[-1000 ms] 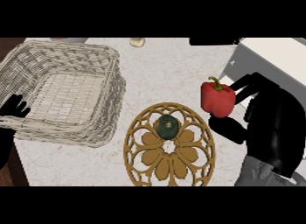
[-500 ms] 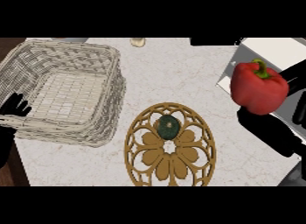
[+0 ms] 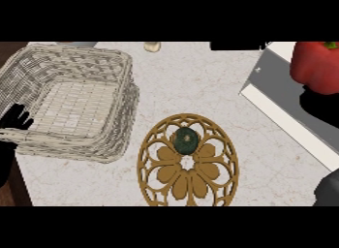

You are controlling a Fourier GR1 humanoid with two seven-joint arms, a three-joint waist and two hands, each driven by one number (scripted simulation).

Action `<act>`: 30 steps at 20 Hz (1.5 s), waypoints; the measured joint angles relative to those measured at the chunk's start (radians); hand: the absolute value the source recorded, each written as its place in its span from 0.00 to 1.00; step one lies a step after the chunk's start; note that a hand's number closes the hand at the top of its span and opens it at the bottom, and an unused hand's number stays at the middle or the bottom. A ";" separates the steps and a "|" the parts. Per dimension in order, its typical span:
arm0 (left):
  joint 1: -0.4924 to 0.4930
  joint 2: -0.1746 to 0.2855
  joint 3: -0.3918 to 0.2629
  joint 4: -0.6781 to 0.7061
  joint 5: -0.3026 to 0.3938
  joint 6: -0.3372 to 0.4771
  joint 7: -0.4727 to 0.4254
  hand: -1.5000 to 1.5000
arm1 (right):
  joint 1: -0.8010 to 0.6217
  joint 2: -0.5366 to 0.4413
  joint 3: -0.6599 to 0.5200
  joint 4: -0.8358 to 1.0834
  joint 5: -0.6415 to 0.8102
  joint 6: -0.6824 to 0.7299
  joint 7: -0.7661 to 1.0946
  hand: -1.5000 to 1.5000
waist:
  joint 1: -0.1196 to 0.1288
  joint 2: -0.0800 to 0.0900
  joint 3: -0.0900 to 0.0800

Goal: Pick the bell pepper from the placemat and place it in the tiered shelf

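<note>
Bell pepper [image 3: 321,65] above right hand [image 3: 330,109], hold cannot be told; left hand [image 3: 11,127] splayed.

There is one red pepper [image 3: 321,65]. There is one basket [image 3: 94,145]. There is one round mat [image 3: 189,181] with holes in it, and one small dark green thing [image 3: 184,140] sits on it. One small pale thing [image 3: 152,46] lies at the far edge of the one counter [image 3: 201,82]. There is one white shelf [image 3: 286,109] at the right. Two black hands show: the left hand [image 3: 11,123] by the basket and the right hand [image 3: 326,109] under the pepper.
</note>
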 measured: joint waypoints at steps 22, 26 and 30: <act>-0.015 -0.003 -0.009 0.004 0.005 -0.017 -0.025 0.50 | -0.159 -0.192 -0.412 0.301 -0.004 0.125 -0.163 1.00 | 0.022 0.009 0.004; -0.031 0.001 -0.006 0.008 0.009 -0.018 -0.013 0.50 | -0.143 -0.212 -0.462 0.365 -0.022 0.077 -0.177 1.00 | 0.023 0.010 0.004; -0.029 0.001 -0.002 0.008 0.007 -0.010 -0.018 0.50 | -0.092 -0.222 -0.537 0.382 -0.033 -0.013 -0.177 0.00 | 0.019 0.010 0.005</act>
